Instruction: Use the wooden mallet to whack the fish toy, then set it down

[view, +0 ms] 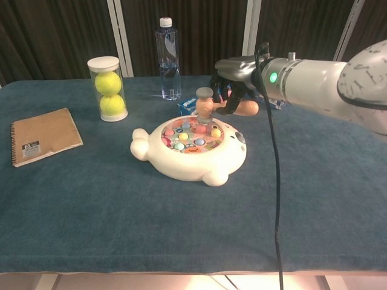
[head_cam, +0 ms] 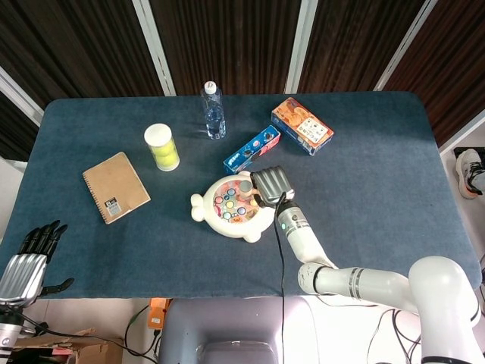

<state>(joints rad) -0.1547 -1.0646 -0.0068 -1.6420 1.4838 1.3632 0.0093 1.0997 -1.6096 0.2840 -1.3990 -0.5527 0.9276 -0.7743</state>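
The white fish toy (head_cam: 203, 205) (view: 181, 163) with coloured pegs lies mid-table. My right hand (head_cam: 271, 183) (view: 233, 80) grips the wooden mallet (head_cam: 245, 186) (view: 204, 104) by its handle, hovering over the toy's right side. The mallet head points down and meets the toy's pegs near the far rim. My left hand (head_cam: 30, 256) hangs off the table's near left corner, fingers spread, holding nothing; the chest view does not show it.
A tennis-ball tube (head_cam: 162, 146) (view: 107, 89), a water bottle (head_cam: 214, 111) (view: 167, 58) and a brown notebook (head_cam: 115, 186) (view: 41, 135) sit to the left and behind. A blue box (head_cam: 251, 149) and an orange box (head_cam: 301, 126) lie behind the toy.
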